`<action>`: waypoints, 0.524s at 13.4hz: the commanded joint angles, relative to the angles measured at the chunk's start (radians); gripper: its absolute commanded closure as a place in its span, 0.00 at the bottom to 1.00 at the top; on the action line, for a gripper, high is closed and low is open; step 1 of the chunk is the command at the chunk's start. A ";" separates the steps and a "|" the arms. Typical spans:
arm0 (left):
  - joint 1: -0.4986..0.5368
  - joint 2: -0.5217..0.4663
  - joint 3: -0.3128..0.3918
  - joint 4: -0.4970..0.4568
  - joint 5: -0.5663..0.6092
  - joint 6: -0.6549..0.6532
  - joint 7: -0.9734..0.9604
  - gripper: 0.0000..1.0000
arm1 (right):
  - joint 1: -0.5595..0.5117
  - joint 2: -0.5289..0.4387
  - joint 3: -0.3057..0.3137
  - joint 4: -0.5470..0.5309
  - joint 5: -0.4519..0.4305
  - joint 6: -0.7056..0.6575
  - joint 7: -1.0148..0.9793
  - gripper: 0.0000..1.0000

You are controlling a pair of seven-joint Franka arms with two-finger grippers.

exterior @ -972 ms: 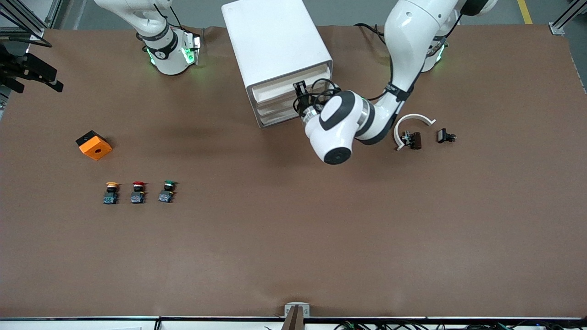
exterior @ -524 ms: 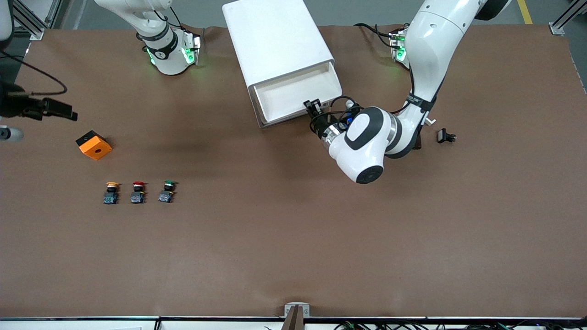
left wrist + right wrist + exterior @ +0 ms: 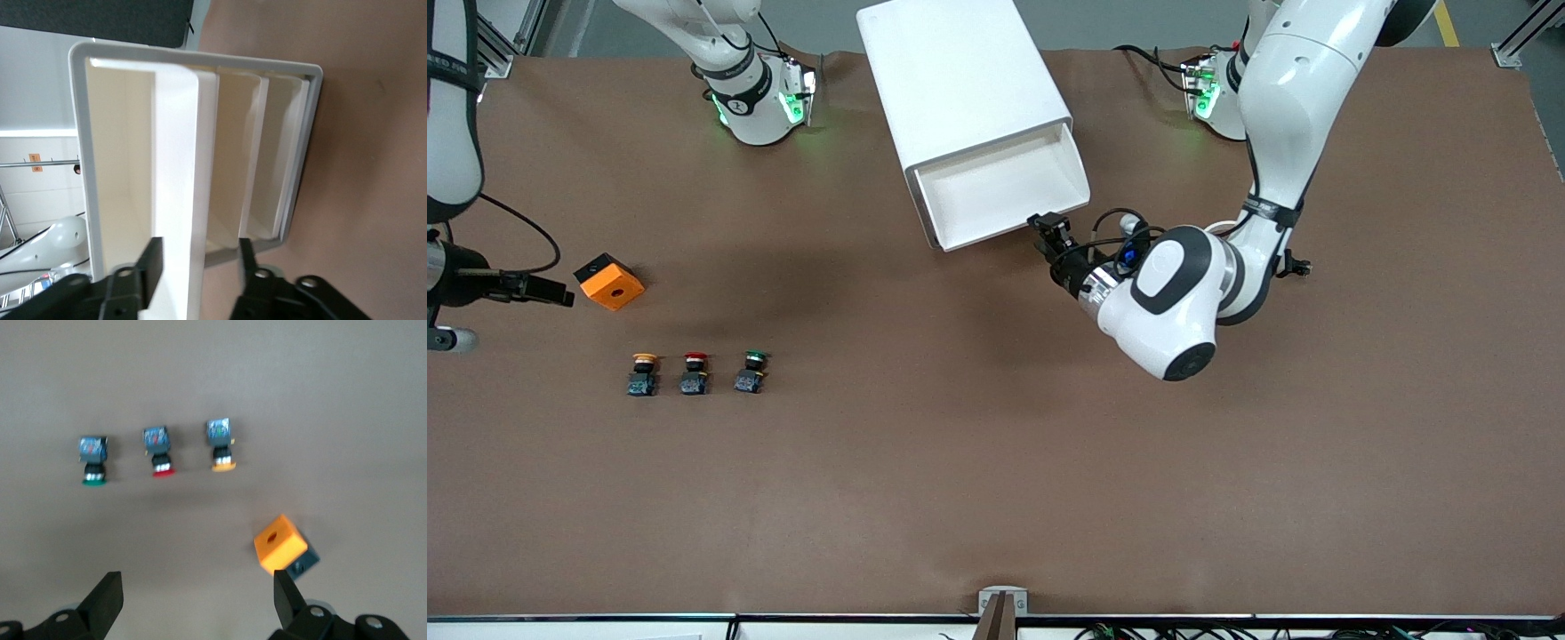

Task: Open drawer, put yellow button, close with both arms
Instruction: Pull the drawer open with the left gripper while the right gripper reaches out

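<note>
Now: top drawer (image 3: 1005, 188) of white cabinet (image 3: 960, 80) pulled out, inside bare. Left gripper (image 3: 1049, 229) at drawer's front edge, fingers (image 3: 150, 263) parted either side of it. Right gripper (image 3: 193, 600) spread wide, holding nothing, above orange block (image 3: 609, 281). Yellow button (image 3: 642, 373) on table nearer the camera, beside red button (image 3: 694, 373) and green button (image 3: 751, 372).

Both arms (image 3: 1280, 98) are showing glossy white shells with black joint bands. Green lights are glowing at their bases, and black cables are looping beside the black left gripper (image 3: 1049, 222).
</note>
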 commanded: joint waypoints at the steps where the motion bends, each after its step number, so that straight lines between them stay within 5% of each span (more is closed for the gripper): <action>1: 0.011 0.003 -0.002 0.049 -0.003 -0.016 -0.020 0.00 | -0.029 0.030 0.013 -0.119 -0.014 0.225 -0.013 0.00; 7: 0.169 -0.008 -0.009 0.166 0.040 -0.109 0.122 0.00 | -0.017 0.182 0.013 -0.224 -0.016 0.603 -0.015 0.00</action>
